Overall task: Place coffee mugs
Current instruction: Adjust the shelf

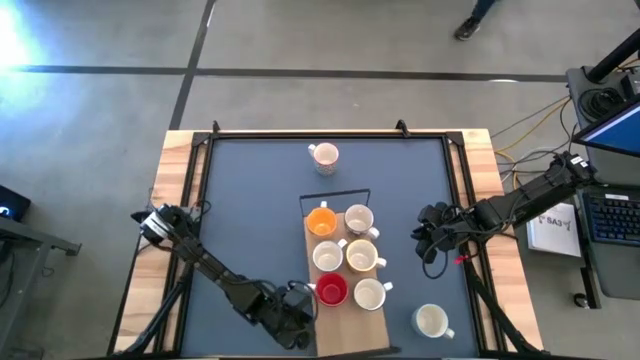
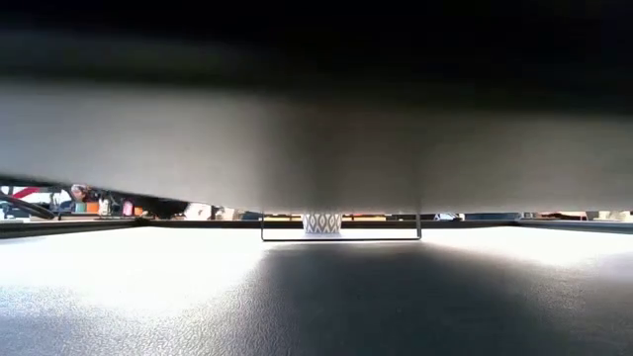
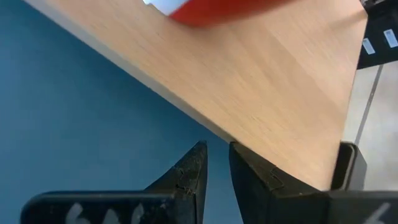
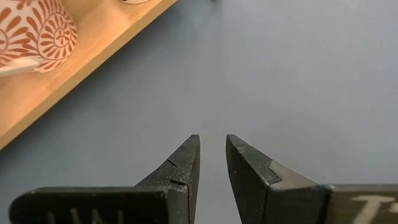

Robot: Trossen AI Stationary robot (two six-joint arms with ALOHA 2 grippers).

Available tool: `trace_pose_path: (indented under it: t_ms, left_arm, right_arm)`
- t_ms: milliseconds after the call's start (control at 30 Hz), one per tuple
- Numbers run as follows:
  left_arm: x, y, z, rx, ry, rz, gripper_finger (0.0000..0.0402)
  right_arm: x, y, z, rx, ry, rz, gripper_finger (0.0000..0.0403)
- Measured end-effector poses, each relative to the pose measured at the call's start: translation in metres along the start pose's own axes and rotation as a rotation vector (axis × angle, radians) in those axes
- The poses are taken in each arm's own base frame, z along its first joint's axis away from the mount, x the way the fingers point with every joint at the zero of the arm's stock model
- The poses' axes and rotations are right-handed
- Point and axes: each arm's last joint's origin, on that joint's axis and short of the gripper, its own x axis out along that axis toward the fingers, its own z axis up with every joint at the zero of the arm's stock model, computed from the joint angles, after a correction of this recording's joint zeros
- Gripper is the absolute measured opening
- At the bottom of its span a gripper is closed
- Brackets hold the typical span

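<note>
Six mugs stand in two rows on a wooden board [image 1: 345,318]: orange [image 1: 321,221], red [image 1: 331,290] and several white or cream. A patterned mug [image 1: 324,155] [image 2: 321,223] stands alone near the table's far edge. A cream mug [image 1: 431,321] stands near the right corner. My left gripper [image 1: 300,318] [image 3: 216,155] is shut, low at the board's near left edge [image 3: 186,112], below the red mug [image 3: 211,9]. My right gripper [image 1: 430,240] [image 4: 212,146] is shut over bare mat, right of the board, with a patterned mug [image 4: 31,31] off to one side.
A thin black wire frame [image 1: 335,195] [image 2: 341,237] stands at the board's far end. The dark mat [image 1: 250,200] has raised black rails left [image 1: 178,200] and right [image 1: 482,170]. A broad grey blurred surface [image 2: 316,138] fills the low view's upper half. A laptop [image 1: 612,215] sits beyond the right edge.
</note>
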Motion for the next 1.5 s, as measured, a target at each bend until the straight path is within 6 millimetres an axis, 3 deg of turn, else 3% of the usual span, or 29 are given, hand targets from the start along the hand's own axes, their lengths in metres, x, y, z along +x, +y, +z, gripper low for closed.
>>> trace_pose_path:
  t_ms: [467,700,1067,1200,1367,1500]
  left_arm:
    - [0.009,0.008,0.031,0.063,0.028,0.004,0.0052]
    - [0.015,0.016,0.052,0.051,-0.069,0.029,0.0052]
    - [0.015,0.018,0.052,0.072,-0.024,0.028,0.0052]
    - [0.006,0.018,0.051,0.065,-0.038,0.069,0.0052]
    - [-0.021,0.019,0.057,0.09,-0.034,0.143,0.0052]
    - [-0.04,0.03,0.07,0.118,-0.021,0.25,0.0052]
  right_arm:
    - [0.0,0.0,0.0,0.0,0.0,0.0,0.0068]
    - [0.0,0.0,0.0,0.0,0.0,0.001,0.0068]
    - [0.0,0.0,0.0,0.0,0.0,0.0,0.0068]
    - [0.0,0.0,0.0,0.0,0.0,0.0,0.0068]
    - [0.0,0.0,0.0,0.0,0.0,0.0,0.0068]
    - [0.0,0.0,0.0,0.0,0.0,0.0,0.0068]
